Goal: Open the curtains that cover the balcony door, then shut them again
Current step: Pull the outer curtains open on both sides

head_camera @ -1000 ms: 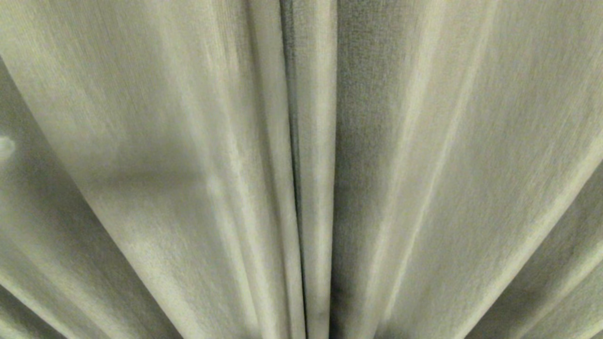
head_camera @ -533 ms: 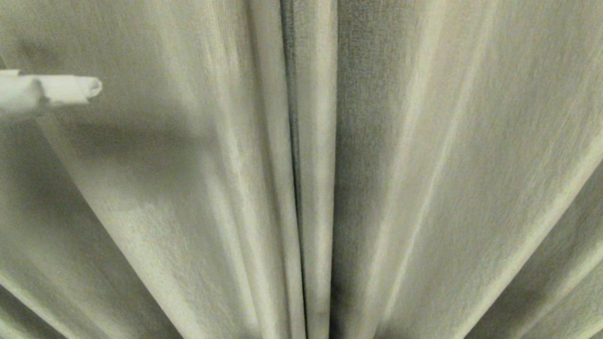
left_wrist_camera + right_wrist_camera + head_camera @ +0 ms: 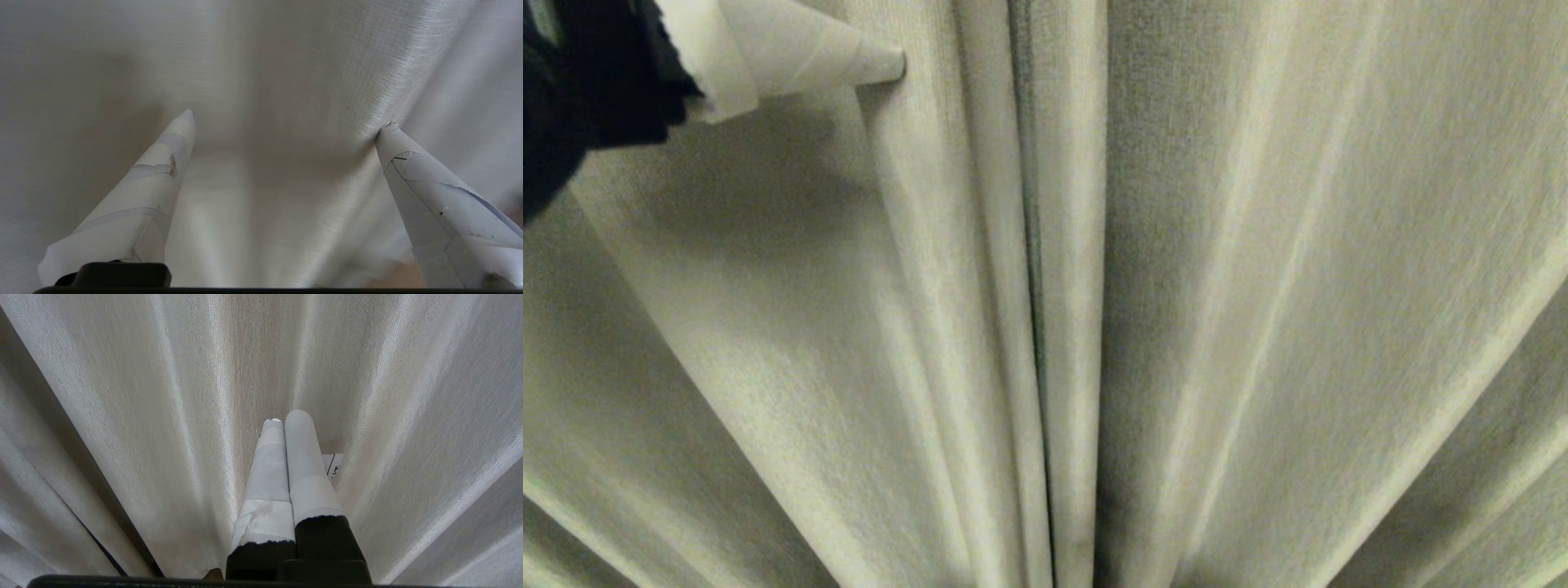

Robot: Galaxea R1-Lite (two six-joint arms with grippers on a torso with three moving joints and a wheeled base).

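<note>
At upper left in the head view, the left gripper (image 3: pixel 286 118) is against the curtains (image 3: pixel 1176 327), its 2 taped fingers (image 3: pixel 155 179) spread wide with nothing between them, one tip touching the fabric. The curtains hang drawn, filling every view. The right gripper (image 3: pixel 282 418) is clenched empty near the folds.

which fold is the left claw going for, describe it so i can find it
The cream curtains fill the head view, parting at a dark seam in the middle. Left of that seam, near the top, the open left claw touches a broad fold, the only one shadowed by the claw.
</note>
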